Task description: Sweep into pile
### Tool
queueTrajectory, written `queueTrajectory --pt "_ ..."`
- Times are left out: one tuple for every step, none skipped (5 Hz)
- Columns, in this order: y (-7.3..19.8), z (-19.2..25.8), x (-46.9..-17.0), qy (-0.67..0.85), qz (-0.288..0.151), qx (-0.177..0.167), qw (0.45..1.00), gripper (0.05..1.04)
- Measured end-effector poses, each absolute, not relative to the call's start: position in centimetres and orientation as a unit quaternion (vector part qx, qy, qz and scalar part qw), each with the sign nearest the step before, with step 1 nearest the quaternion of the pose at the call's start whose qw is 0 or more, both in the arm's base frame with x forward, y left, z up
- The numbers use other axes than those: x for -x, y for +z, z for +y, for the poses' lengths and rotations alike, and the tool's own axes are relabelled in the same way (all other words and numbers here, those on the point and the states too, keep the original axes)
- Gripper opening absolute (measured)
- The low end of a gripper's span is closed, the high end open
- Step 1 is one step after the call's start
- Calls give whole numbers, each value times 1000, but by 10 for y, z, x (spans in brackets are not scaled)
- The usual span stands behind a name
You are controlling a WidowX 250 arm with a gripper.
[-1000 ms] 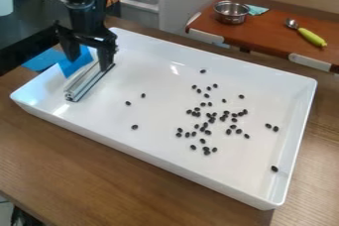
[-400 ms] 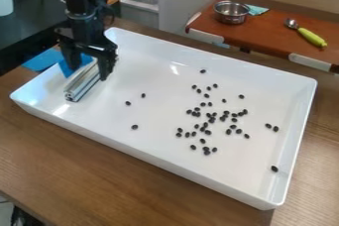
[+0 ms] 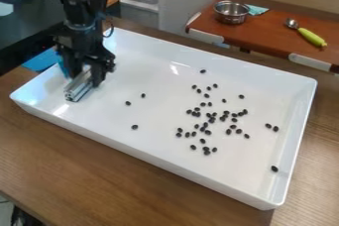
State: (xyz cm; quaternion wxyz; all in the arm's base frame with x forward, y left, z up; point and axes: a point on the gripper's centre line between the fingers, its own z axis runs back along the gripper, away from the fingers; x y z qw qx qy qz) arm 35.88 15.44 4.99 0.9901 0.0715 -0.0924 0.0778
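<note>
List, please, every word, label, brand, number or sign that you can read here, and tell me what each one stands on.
There are none that can be read: I make out no lettering or numbers on the white tray, the metal bar, the metal bowl or the green-handled spoon.

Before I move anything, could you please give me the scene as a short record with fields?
gripper: at the bar's far end, inside the tray
bar: metal, at the tray's left end in the view
tray: white, shallow, on a wooden table
beans: small, black; most loosely scattered right of the tray's middle
strays: three between the bar and the main group, a pair and a single one towards the right wall
pile: not yet made
behind: metal bowl and green-handled spoon on a reddish-brown surface
</note>
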Motion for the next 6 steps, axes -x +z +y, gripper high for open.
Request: queueTrajectory --pt "43 152 -351 73 -78 -70 992 398" --pt "43 143 -344 61 -73 -65 993 388" --pt "41 128 -342 54 -68 -59 994 388" --pt "40 109 -341 52 -65 -58 995 388" --pt "38 91 -342 46 -64 -59 995 388" --pt "38 76 -343 53 -65 -60 995 388"
